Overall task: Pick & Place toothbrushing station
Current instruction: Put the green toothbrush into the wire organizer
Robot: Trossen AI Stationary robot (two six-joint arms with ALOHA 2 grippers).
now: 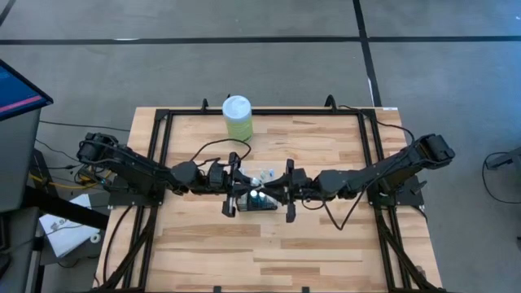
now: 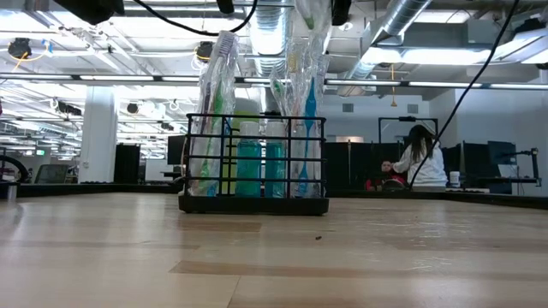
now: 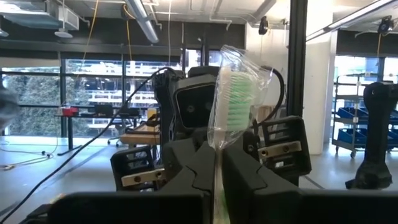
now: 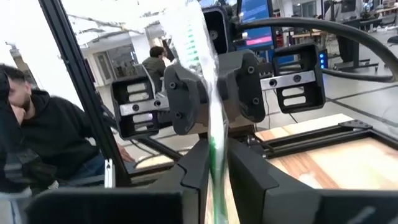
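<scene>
Above the black wire-mesh caddy (image 2: pixel 253 162), the left gripper (image 3: pixel 219 163) and right gripper (image 4: pixel 214 163) both pinched the same plastic-wrapped toothbrush (image 3: pixel 231 99).

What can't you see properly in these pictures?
- High view: what sits inside the toothbrushing station is too small to tell, and both arms meet over it.
- Low view: the tops of the wrapped toothbrushes and both arms are cut off by the picture's top edge.
- Left wrist view: the left gripper hides the lower handle of the green-bristled toothbrush.
- Right wrist view: the right gripper hides the lower part of the same wrapped toothbrush, which is blurred.
</scene>
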